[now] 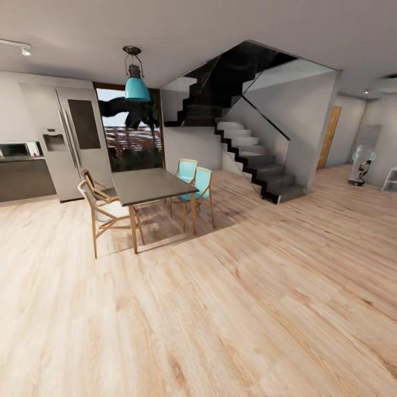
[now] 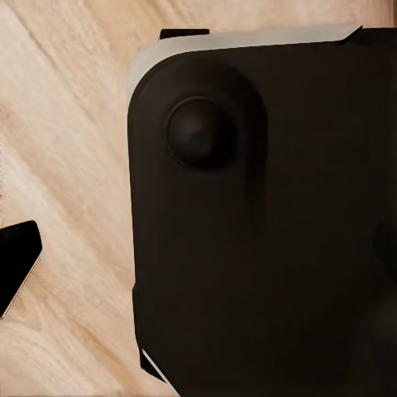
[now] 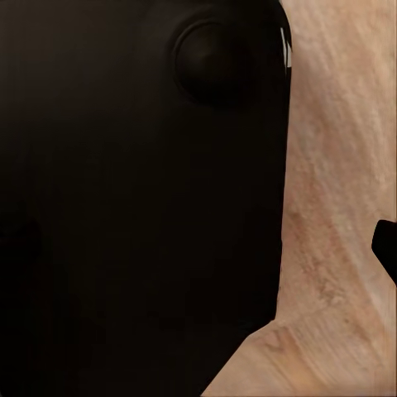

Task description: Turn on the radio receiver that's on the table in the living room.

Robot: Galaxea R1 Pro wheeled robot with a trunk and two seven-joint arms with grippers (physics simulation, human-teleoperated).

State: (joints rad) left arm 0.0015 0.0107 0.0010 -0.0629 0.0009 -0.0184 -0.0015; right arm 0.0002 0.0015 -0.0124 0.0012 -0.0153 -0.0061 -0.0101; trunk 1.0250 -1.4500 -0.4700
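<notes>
The radio receiver, the coffee table and the living room are out of view. The head view looks across a light wood floor (image 1: 248, 309) toward a dining area and a staircase. In the left wrist view, my black base (image 2: 265, 223) is seen over the floor, with one dark fingertip (image 2: 16, 265) at the picture's edge. The right wrist view also holds the black base (image 3: 141, 190) and a dark fingertip (image 3: 387, 248) at the edge. Neither view shows how far the jaws stand apart.
A dark dining table (image 1: 149, 184) with teal chairs (image 1: 201, 184) and wooden chairs (image 1: 102, 212) stands ahead left. Behind it are a fridge (image 1: 77, 143) and a kitchen counter (image 1: 22, 176). A black staircase (image 1: 253, 160) rises at centre right. Open floor stretches right toward an orange door (image 1: 330, 138).
</notes>
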